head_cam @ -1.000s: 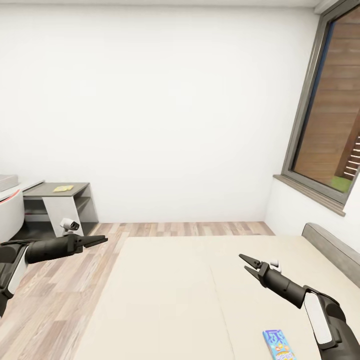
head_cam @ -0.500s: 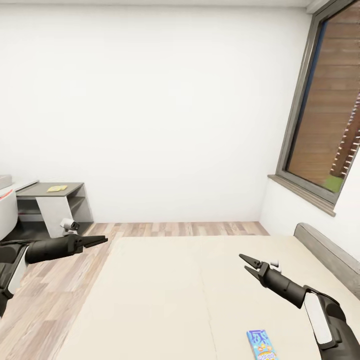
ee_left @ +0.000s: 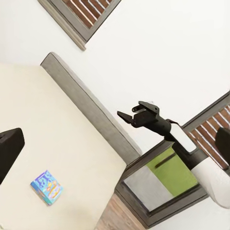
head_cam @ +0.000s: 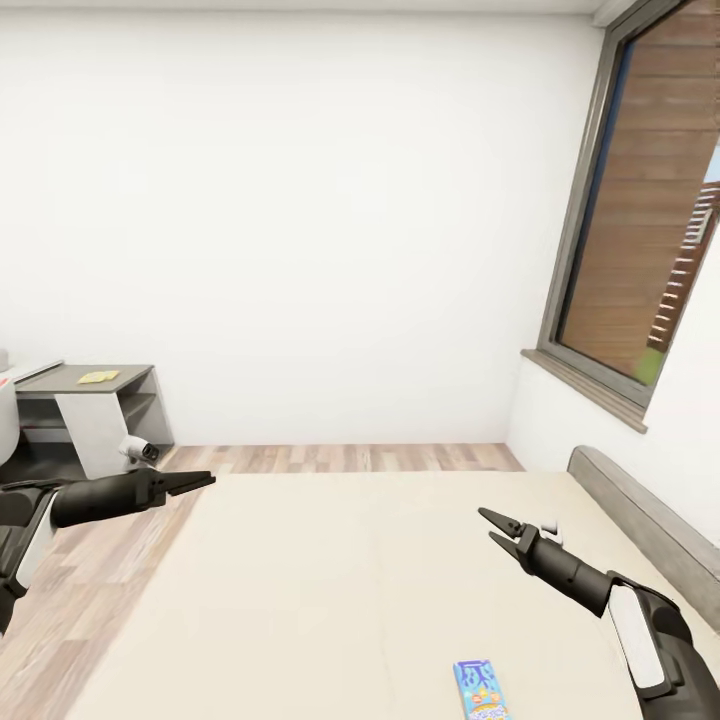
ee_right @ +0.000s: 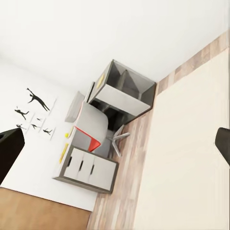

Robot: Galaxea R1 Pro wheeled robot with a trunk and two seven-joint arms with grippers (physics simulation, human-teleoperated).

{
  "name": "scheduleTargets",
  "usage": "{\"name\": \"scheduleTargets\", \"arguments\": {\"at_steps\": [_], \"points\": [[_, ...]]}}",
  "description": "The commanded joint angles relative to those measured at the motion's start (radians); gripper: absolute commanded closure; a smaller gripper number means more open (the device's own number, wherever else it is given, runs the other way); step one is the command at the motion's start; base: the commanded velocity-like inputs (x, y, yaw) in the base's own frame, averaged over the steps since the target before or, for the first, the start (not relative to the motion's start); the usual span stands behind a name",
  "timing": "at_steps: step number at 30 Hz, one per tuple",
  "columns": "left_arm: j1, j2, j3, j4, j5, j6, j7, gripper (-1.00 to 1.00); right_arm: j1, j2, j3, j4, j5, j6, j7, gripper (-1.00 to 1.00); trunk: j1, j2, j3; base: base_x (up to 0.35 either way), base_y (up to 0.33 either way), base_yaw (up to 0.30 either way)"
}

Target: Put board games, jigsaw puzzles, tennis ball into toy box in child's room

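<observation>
- Head view: the robot stood at the side of the bed [head_cam: 330, 570], both arms held out over it. The left gripper [head_cam: 195, 482] hung near the bed's left edge with its fingers wide open and nothing between them. The right gripper [head_cam: 497, 527] was over the cream mattress, its fingers wide open and empty. A small blue board game [head_cam: 481, 691] lay flat on the mattress, close to the robot and just inside the right forearm. The grey headboard [head_cam: 640, 520] ran along the right, under the window [head_cam: 650, 210].
- Left wrist view: the blue board game [ee_left: 47, 187] lay alone on the mattress, well apart from the headboard [ee_left: 91, 112], and the right gripper [ee_left: 128, 117] was raised well above it, carrying nothing.
- Right wrist view: the table [ee_right: 88, 167] with its white drawer fronts stood across the wood floor [ee_right: 129, 177], beyond the bed's far edge; I could not make out the toy box there.
- The step in hand looked to be picking up the blue game. To do it well, I judged the right arm should pull back and down, and take the box by its narrower sides, since it lay flat on a soft surface.
</observation>
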Motion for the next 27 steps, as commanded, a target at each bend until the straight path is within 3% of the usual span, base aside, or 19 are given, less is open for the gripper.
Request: {"name": "scheduleTargets", "arguments": {"at_steps": [1,8,27], "points": [[-0.001,0.000,0.000,0.000,0.000,0.011,-0.004,-1.00,0.000,0.000,-0.001,-0.004,0.000,0.005,0.003,-1.00,0.000,-0.001,0.000,0.000,-0.300,0.000],[0.000,0.000,0.000,0.000,0.002,0.011,-0.006,-1.00,0.006,-0.001,0.000,-0.060,-0.002,0.006,0.004,-1.00,0.000,-0.001,-0.001,0.000,-0.170,0.007],[-0.001,0.000,0.000,0.000,0.003,0.011,-0.007,-1.00,0.007,-0.001,0.001,-0.066,-0.002,0.006,0.004,-1.00,0.000,-0.001,-0.001,0.000,-0.005,0.009]]}}
